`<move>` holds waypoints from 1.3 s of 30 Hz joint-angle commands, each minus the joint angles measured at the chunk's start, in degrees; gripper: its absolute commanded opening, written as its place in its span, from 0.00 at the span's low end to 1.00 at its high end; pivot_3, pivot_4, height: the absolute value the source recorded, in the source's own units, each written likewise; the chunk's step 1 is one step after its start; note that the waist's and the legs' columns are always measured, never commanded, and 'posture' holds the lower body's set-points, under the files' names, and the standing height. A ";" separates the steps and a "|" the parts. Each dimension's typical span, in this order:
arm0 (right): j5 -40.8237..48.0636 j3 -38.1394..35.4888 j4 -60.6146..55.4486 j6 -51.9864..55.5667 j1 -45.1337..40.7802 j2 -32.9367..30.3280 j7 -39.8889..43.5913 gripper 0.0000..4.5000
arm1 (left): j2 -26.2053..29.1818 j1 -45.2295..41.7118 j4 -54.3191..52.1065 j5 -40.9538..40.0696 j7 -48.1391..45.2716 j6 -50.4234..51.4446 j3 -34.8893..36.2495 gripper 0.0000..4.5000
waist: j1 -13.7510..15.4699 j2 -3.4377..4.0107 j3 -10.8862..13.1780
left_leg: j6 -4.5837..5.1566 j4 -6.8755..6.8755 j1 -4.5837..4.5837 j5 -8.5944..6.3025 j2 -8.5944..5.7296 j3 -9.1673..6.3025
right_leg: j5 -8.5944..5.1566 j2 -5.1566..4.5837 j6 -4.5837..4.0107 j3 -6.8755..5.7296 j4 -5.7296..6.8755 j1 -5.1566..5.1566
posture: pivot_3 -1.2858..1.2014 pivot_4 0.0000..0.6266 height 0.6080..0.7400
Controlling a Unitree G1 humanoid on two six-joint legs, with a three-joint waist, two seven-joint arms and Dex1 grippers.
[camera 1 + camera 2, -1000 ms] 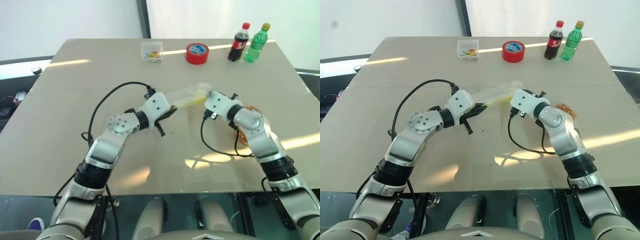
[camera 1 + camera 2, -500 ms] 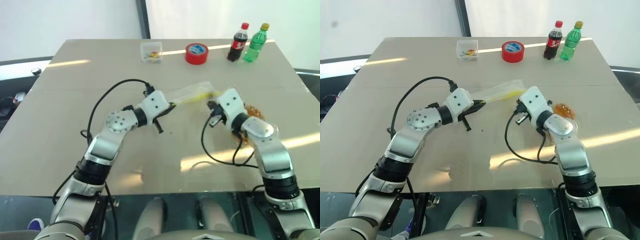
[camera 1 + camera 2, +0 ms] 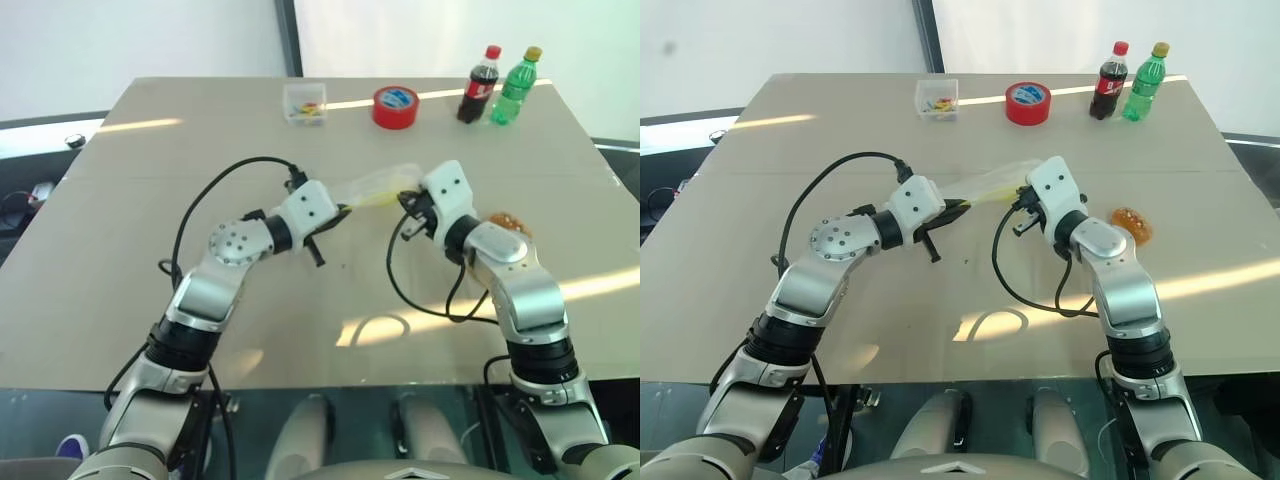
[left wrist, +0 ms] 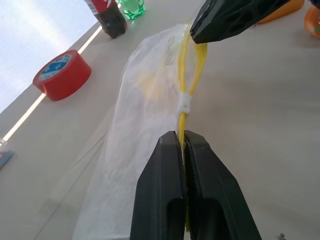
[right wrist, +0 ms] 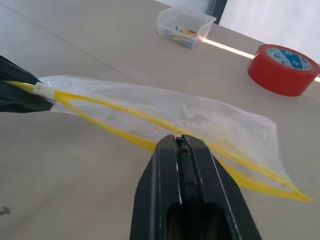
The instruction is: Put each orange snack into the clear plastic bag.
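Between hands, clear plastic bag [image 3: 375, 185] (nothing visible inside); left hand [image 4: 183, 145] pinching yellow strip, right hand [image 5: 181, 150] shut and empty.

clear plastic bag [image 3: 375, 186] — between both claws, orange snack [image 3: 508, 222] beside

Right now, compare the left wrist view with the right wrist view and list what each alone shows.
Left wrist alone: the cola bottle, the green bottle and an orange snack. Right wrist alone: the whole clear box. Shared: the bag, pinched at its yellow strip by the shut left end effector only, and the red tape.
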 commanded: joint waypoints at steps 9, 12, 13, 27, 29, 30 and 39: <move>-0.26 3.22 4.21 -4.79 -1.03 0.71 -2.28 0.01 | 0.76 1.42 -5.84 -1.38 -1.60 -0.26 1.27 0.00 | -0.14 0.00 0.00 | 0.00 0.00 0.01 0.00 0.00 0.00 | 0.00 0.01 0.00 0.00 0.00 0.00 | 0.52 0.24 1.00; -4.43 6.27 8.26 -11.89 -2.11 -0.10 -4.30 0.01 | 1.05 2.14 -6.52 -1.87 -2.70 -0.31 1.37 0.00 | -0.13 0.01 0.01 | 0.00 0.00 0.01 0.00 0.00 0.01 | 0.00 0.01 0.00 0.01 0.01 0.00 | 0.52 0.24 1.00; -10.25 10.68 11.53 -17.59 -3.01 -2.99 -5.33 0.01 | 1.37 2.41 -6.54 -2.00 -3.07 -0.30 1.49 0.00 | -0.14 0.01 0.01 | 0.00 0.00 0.01 0.00 0.00 0.02 | 0.00 0.01 0.00 0.01 0.01 -0.01 | 0.52 0.24 1.00; -38.96 24.36 29.86 -41.94 -7.45 -12.38 -17.44 0.60 | 3.40 4.49 -5.90 -2.33 -3.38 0.22 2.99 0.00 | -0.13 0.00 0.01 | -0.17 -0.03 0.02 0.10 0.00 0.07 | 0.00 0.01 0.00 0.06 -0.05 -0.01 | 0.52 0.24 1.00; -39.72 23.98 29.93 -42.18 -7.50 -12.31 -17.47 0.82 | 3.33 4.48 -5.68 -2.36 -3.23 0.45 3.21 0.00 | -0.13 0.00 0.01 | -0.15 -0.03 0.02 0.09 0.00 0.06 | 0.00 0.02 0.00 0.05 -0.04 -0.01 | 0.52 0.24 1.00; -39.87 23.66 29.83 -42.24 -7.50 -12.25 -17.39 0.91 | 3.26 4.44 -5.50 -2.39 -3.05 0.61 3.37 0.00 | -0.13 0.00 0.01 | -0.15 -0.03 0.02 0.09 0.00 0.07 | 0.00 0.02 0.00 0.05 -0.04 -0.01 | 0.52 0.24 1.00; -37.52 18.84 23.56 -42.91 -5.65 -13.91 -14.36 0.99 | 2.11 2.75 -2.15 -2.77 -1.11 2.74 4.39 0.00 | -0.10 0.00 0.01 | -0.16 -0.02 0.01 0.09 0.00 0.06 | 0.00 0.02 0.00 0.05 -0.04 -0.01 | 0.52 0.24 1.00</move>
